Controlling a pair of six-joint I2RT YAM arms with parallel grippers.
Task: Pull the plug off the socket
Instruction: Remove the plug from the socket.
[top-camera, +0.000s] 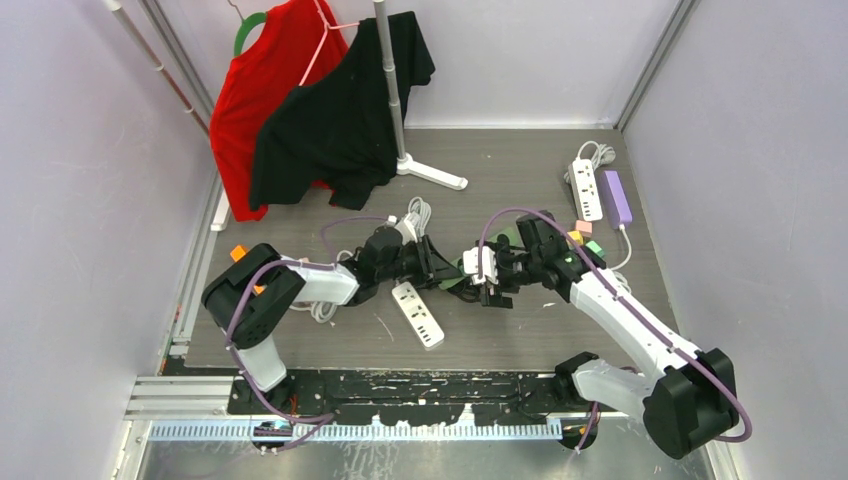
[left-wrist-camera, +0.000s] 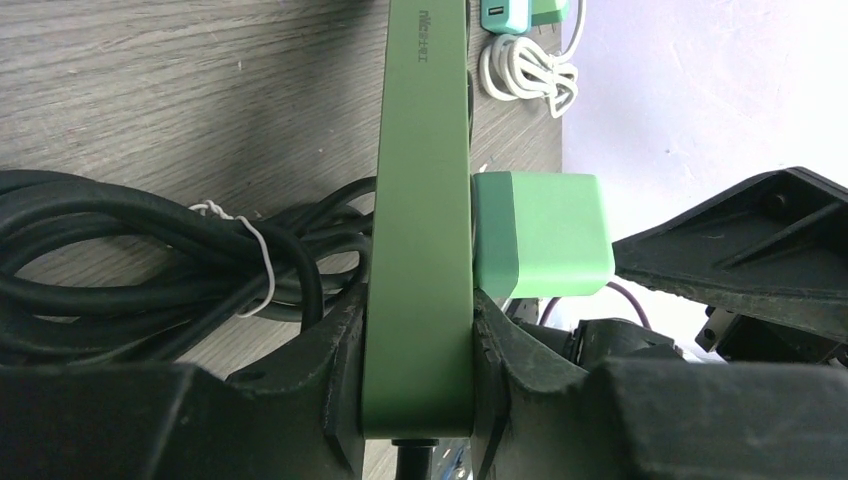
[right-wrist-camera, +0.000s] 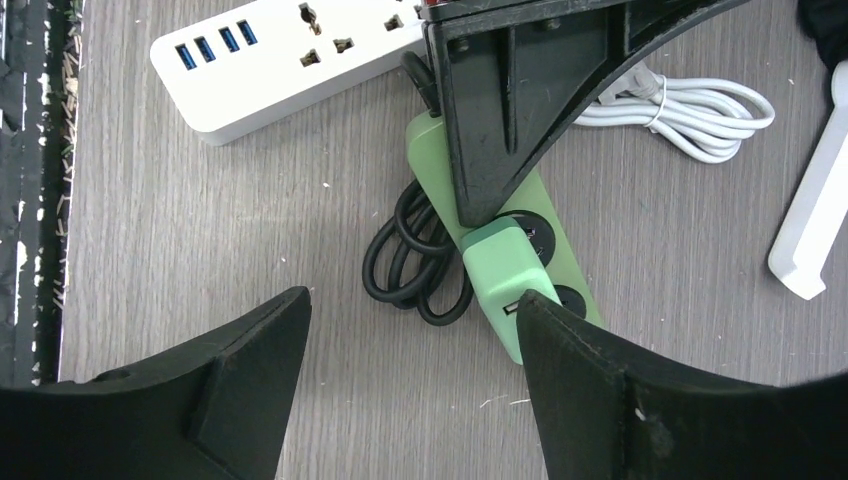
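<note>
A green power strip (left-wrist-camera: 420, 200) is held up off the table with a light green plug (left-wrist-camera: 545, 235) seated in its face. My left gripper (left-wrist-camera: 418, 350) is shut on the strip's cord end, one finger on each side. In the right wrist view the plug (right-wrist-camera: 497, 262) stands on the strip (right-wrist-camera: 575, 275), just past the left gripper's finger (right-wrist-camera: 500, 110). My right gripper (right-wrist-camera: 412, 298) is open above it, and its right finger (right-wrist-camera: 600, 380) is next to the plug. The strip's coiled black cord (right-wrist-camera: 420, 265) lies beside it. In the top view both grippers (top-camera: 445, 268) (top-camera: 490, 285) meet mid-table.
A white power strip (top-camera: 417, 314) lies near the left gripper, also in the right wrist view (right-wrist-camera: 290, 50), with a white cable coil (right-wrist-camera: 690, 105). Another white strip (top-camera: 586, 188), a purple block (top-camera: 617, 197) and small coloured adapters (top-camera: 585, 235) lie far right. A clothes stand (top-camera: 400, 120) holds shirts.
</note>
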